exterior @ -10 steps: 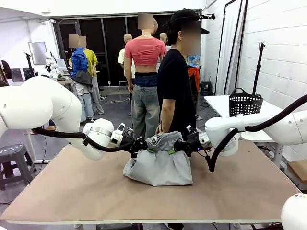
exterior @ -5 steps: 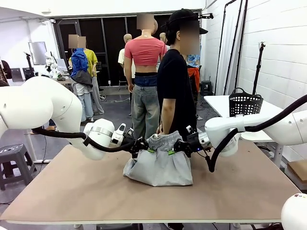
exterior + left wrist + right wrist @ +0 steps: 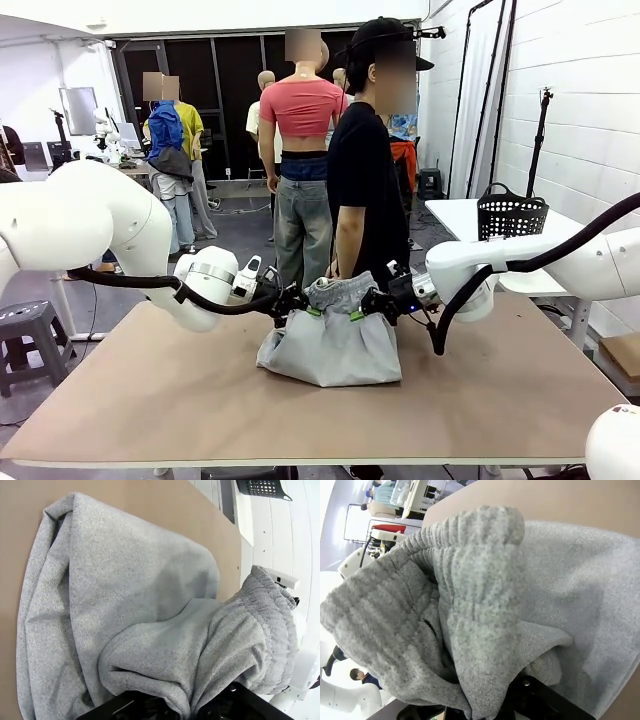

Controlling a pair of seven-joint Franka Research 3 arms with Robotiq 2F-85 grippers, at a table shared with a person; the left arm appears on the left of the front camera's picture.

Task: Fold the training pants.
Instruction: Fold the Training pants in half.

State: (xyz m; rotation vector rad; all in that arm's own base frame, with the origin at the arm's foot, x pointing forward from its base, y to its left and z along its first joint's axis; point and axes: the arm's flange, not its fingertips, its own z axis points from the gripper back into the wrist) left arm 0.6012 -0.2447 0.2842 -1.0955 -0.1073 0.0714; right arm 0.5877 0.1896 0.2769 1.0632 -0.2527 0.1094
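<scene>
Both grippers, left gripper (image 3: 297,302) and right gripper (image 3: 366,305), pinch bunched grey training pants (image 3: 331,345) waistband

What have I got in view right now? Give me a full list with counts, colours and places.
training pants: one, light grey, mid-table, partly folded, waistband lifted between both grippers
table: one, brown top, under the pants
basket: one, black mesh, on a white table at far right
stool: one, grey, on the floor at far left
person: one, black shirt and cap, standing at the table's far edge
left gripper: one, black, shut on the waistband's left end
right gripper: one, black, shut on the waistband's right end
</scene>
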